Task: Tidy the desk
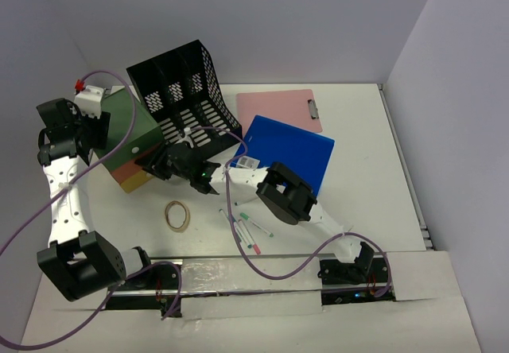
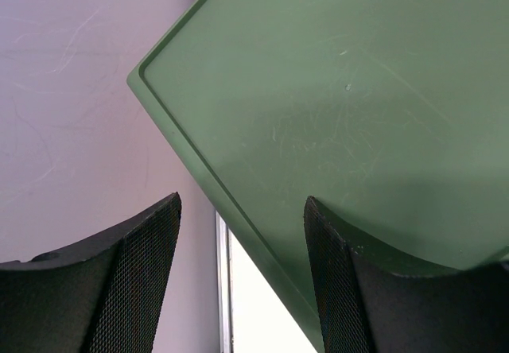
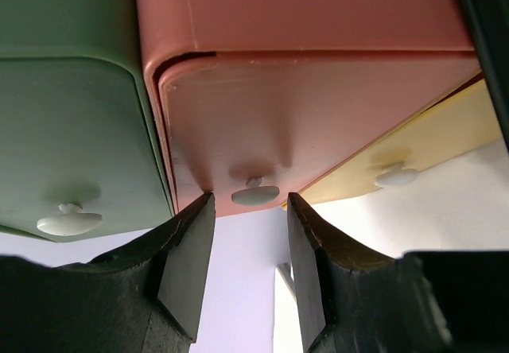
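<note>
We see a large, flat, white rectangular desk (image 1: 362, 138) with pale lilac-grey walls around it, filling most of the overhead view, with both arm bases at its near edge. At the back left stands a small plastic drawer unit (image 1: 126, 134) with a dark green top (image 2: 334, 106). Just to its right is a black mesh file organiser (image 1: 184, 91) with several upright slots. Further right, a pale pink clipboard (image 1: 278, 108) lies flat, and a blue rectangular folder (image 1: 293, 153) overlaps its near edge. Nearer the arms, a beige roll of tape (image 1: 177, 215) lies flat, with a few thin marker pens (image 1: 250, 230) loose to its right. The left gripper (image 2: 242, 202) sits over a corner of the green top with its jaws well apart. One black finger (image 2: 358, 289) lies over that surface and the other hangs beyond its edge, though we cannot tell whether the first one touches it. The right gripper (image 3: 250, 218) faces the front of the drawers. From its own camera, a green drawer (image 3: 71, 130), a salmon-pink drawer (image 3: 318, 106) and a yellow drawer (image 3: 445, 138) sit side by side. Its jaws are apart, one on each side of the small white knob (image 3: 254, 195) of the salmon-pink drawer, and appear not to be gripping it.
</note>
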You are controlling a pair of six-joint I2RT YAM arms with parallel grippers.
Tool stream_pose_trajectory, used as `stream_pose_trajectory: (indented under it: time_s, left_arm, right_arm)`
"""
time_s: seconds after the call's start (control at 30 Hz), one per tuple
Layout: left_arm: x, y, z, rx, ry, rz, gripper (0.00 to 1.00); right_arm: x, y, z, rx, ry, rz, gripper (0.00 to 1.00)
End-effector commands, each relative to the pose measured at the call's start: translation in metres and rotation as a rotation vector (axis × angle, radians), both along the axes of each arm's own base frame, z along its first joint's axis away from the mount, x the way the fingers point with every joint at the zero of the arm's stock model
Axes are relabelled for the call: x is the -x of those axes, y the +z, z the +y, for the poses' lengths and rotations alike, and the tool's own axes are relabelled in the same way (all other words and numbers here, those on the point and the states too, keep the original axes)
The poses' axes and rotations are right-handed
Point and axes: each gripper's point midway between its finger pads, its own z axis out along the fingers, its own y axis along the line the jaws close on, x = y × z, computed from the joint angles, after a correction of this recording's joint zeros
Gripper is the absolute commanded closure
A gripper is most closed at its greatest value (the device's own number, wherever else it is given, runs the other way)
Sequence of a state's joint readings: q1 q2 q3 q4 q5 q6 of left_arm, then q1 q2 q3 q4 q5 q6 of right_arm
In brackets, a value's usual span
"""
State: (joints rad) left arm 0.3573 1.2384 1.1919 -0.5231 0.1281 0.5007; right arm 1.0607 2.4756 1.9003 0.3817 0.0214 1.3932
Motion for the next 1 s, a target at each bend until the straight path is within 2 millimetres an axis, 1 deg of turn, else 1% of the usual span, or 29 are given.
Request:
stream_pose_trajectory:
  time_s: [0.0,0.13,0.23,0.47,0.7,0.77,0.9,0.97]
  left_arm:
    - [0.005,-0.008,-0.004,0.039,-0.010,0.045,0.30]
    - [0.006,-0.008,-0.005,0.042,-0.013,0.046,0.30]
    - [0.006,-0.009,-0.005,0.042,-0.013,0.050,0.30]
    - [0.007,-0.007,-0.006,0.039,-0.015,0.051,0.30]
    - [0.007,-0.004,-0.005,0.036,-0.015,0.047,0.30]
    - [0.007,-0.004,-0.006,0.036,-0.016,0.047,0.30]
    - [0.007,-0.003,-0.006,0.035,-0.016,0.047,0.30]
    - [0.007,-0.003,-0.006,0.036,-0.016,0.046,0.30]
  right_arm:
    - [-0.023,0.024,-0.003,-0.062,-0.083,-0.050,0.52]
    - [-0.028,0.025,-0.007,-0.068,-0.094,-0.050,0.53]
    - [-0.030,0.029,-0.007,-0.064,-0.097,-0.063,0.55]
    - [-0.033,0.023,-0.009,-0.053,-0.106,-0.060,0.58]
    - [-0.036,0.024,-0.010,-0.050,-0.108,-0.067,0.72]
    - [-0.036,0.024,-0.011,-0.049,-0.108,-0.068,0.74]
    - [-0.036,0.023,-0.014,-0.044,-0.113,-0.071,0.74]
    - [-0.035,0.024,-0.013,-0.048,-0.103,-0.072,0.81]
